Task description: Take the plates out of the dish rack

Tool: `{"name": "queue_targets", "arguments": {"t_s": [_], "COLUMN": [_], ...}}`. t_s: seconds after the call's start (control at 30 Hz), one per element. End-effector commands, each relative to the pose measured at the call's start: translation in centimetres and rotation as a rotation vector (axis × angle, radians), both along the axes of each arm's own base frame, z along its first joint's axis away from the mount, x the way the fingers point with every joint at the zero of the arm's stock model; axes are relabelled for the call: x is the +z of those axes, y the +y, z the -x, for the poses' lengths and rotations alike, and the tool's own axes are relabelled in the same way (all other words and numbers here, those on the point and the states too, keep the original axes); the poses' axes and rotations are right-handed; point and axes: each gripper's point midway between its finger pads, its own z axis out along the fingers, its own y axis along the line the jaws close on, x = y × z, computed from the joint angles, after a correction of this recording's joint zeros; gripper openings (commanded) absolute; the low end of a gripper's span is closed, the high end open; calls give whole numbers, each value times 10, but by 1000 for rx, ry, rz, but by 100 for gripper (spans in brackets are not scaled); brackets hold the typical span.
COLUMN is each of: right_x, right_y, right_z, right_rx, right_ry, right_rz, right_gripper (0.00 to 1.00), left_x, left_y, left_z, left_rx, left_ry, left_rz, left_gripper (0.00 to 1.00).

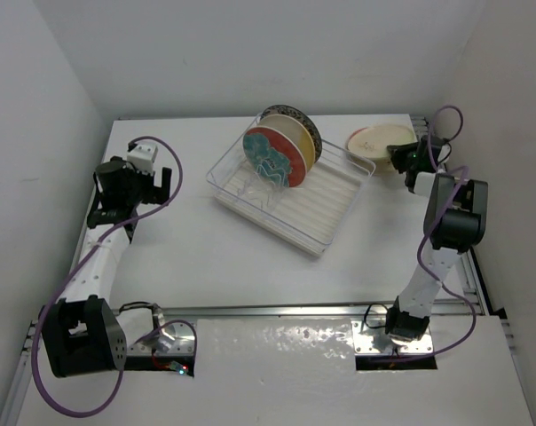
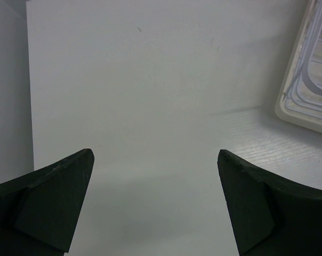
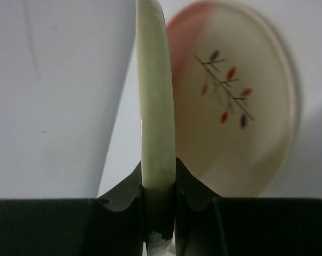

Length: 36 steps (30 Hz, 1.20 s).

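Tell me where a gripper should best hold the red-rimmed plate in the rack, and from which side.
Probably the top rim, from above. The red-rimmed plate stands on edge in the rack, so its thin upper rim is free for one finger on each face; a cream plate stands close behind.

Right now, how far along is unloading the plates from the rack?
Done: one cream sprig plate is out, right of the rack. In hand: the right fingers pinch another plate's rim; whether it rests on the table is unclear. Remaining: at least three plates stand in the rack. The left fingers are open and empty.
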Motion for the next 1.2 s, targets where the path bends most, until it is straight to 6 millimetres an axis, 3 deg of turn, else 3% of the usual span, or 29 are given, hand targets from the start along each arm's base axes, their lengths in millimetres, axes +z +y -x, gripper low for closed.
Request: {"name": "queue_targets", "arguments": {"t_s": [0.0,0.3,0.33,0.37,0.47,0.63,0.67,0.7,0.9,1.17], "right_x": [73,24,17,11,-11,-38,-36,-48,-56,-49], "right_y": [1,-3,-3,-2,-1,-6,-7,-6,-8,-19], "right_z": [-31,-23,-22,-21,-18,-9,-12,-7,-2,1], "right_rx": [18,8,15,23,52,38,40,50,84,97], "right_ry": [-247,-111,-84,-61,43,161,165,210,314,433], "right_rz": [-7,18,32,33,49,65,71,70,113,186], "right_gripper": [0,0,3,16,30,37,39,39,51,55], "left_x": [25,20,21,21,21,21,21,21,22,23], "left_y": [0,1,1,2,3,3,4,3,4,4], "left_z": [-2,3,2,2,1,2,2,2,1,-1], "left_rx": [4,13,14,13,18,20,21,18,20,15], "left_ry": [-67,-63,-64,-67,-72,-70,-72,-70,-73,-78], "left_rz": [-19,-18,-17,-21,-28,-30,-32,-31,-34,-38], "left_gripper": [100,100,100,100,100,100,100,100,100,100]}}
